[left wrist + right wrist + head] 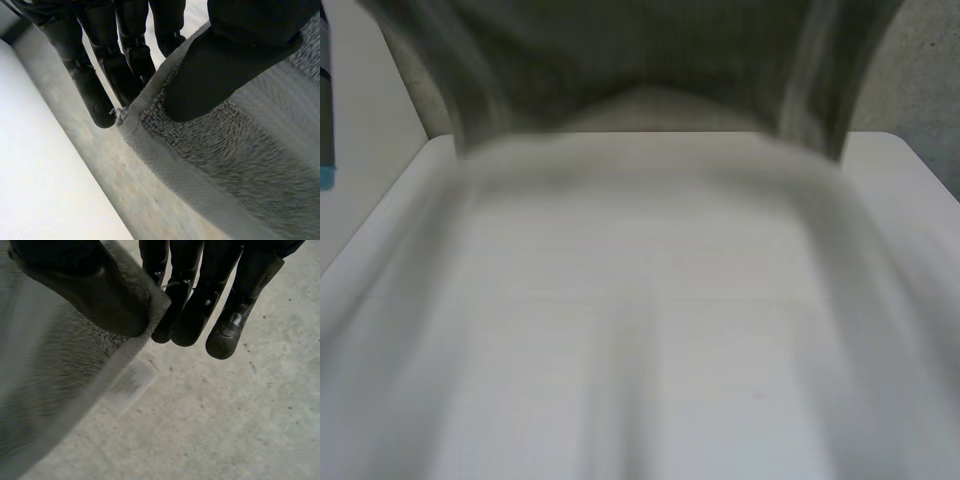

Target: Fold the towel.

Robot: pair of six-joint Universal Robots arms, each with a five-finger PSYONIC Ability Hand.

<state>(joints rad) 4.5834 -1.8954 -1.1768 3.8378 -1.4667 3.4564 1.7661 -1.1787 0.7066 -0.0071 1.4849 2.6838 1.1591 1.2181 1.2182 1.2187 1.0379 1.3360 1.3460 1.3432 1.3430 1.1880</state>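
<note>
A grey towel [640, 60] hangs lifted high across the head view, stretched wide and its lower edge arching up in the middle above the white table [640, 320]. In the left wrist view my left hand [225, 70] pinches a corner of the towel [240, 150] between its thumb and fingers [95, 95]. In the right wrist view my right hand [100, 295] pinches another corner of the towel [55, 375] the same way, thumb on the pile, fingers [225, 335] behind the hem. A small white label [131, 382] hangs from that edge.
The table's far edge [910, 140] and side edges show under the towel. A speckled concrete wall [225, 415] lies behind the right hand. A blue-edged part of my left arm shows at the far left.
</note>
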